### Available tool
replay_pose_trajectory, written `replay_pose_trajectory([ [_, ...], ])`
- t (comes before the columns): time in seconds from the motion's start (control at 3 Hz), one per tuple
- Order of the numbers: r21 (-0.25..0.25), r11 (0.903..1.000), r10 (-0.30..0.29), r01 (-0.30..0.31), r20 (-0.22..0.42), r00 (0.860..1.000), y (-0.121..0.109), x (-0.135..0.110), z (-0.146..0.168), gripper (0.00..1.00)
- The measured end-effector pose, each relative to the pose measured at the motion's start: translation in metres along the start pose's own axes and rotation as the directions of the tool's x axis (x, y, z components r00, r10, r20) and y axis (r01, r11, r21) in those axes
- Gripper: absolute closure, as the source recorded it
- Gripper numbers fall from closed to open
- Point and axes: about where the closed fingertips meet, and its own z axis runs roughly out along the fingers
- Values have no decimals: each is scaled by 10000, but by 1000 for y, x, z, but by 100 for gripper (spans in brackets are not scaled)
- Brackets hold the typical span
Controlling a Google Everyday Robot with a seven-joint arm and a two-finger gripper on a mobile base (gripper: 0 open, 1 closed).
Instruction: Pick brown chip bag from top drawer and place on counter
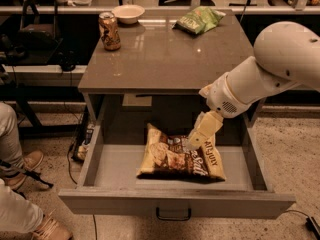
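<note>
The brown chip bag (177, 156) lies flat in the open top drawer (175, 204), near its middle. The drawer is pulled out below the counter (165, 59) and has a dark handle (173, 216) on its front panel. My gripper (204, 130) hangs from the white arm that comes in from the right. It is over the drawer, just above the bag's upper right part.
On the counter stand a soda can (109, 31), a white bowl (128, 13) and a green chip bag (199, 19). A person's legs and shoes (20, 194) are at the left, by the drawer's left side. Cables lie on the floor at the left.
</note>
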Motion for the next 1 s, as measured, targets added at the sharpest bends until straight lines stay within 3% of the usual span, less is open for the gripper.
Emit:
replay_pose_trajectory([
  [0.33, -27, 9999, -99, 98, -224, 9997, 9, 4, 31, 0],
  [1.0, 151, 9997, -169, 182, -859, 9962, 23, 18, 122, 0],
])
